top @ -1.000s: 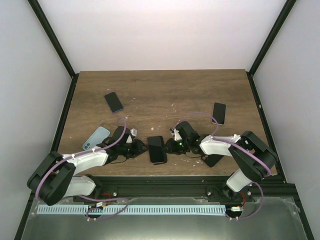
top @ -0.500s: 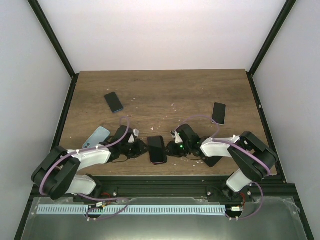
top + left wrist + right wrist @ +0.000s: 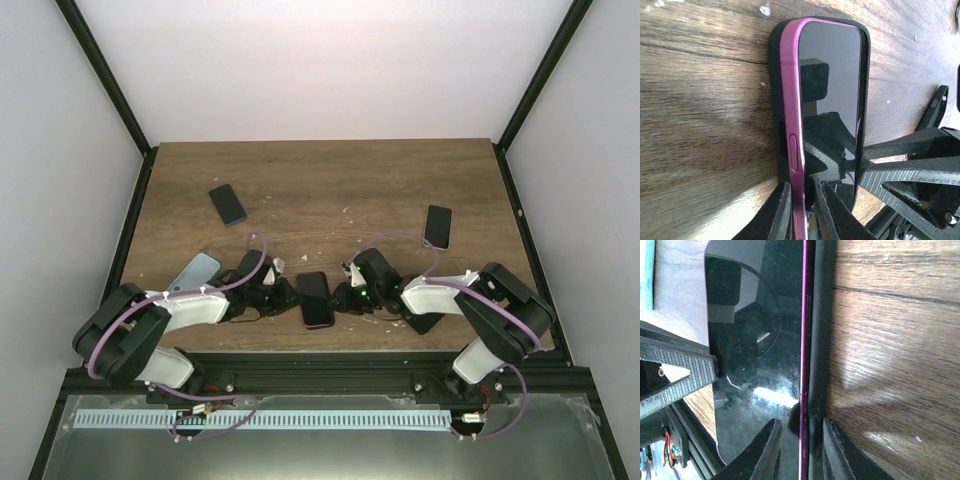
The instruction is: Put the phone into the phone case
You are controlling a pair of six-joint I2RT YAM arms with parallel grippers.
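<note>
Two claws, one phone and one phone case are grouped at the middle of the worktop (image 3: 330, 180), near its front edge.

- **Phone (image 3: 315, 298):** dark glass with a magenta frame, laid face up in the black phone case (image 3: 773, 75). In the left wrist view its magenta side, with buttons, is seen standing above the case wall.
- **Left claw (image 3: 801, 202):** drawn narrow, with the phone's long edge pinched between its fingers.
- **Right claw (image 3: 800, 440):** set on the opposite long edge, with magenta frame and case wall pinched between fingers drawn close on either side.
- **Worktop:** dark wood, scattered with pale flecks.
- **Also listed:**
  - dark blue phone (image 3: 227, 204), far left
  - black phone (image 3: 438, 226), far right
  - pale blue phone (image 3: 192, 274), just beside the left arm
</note>
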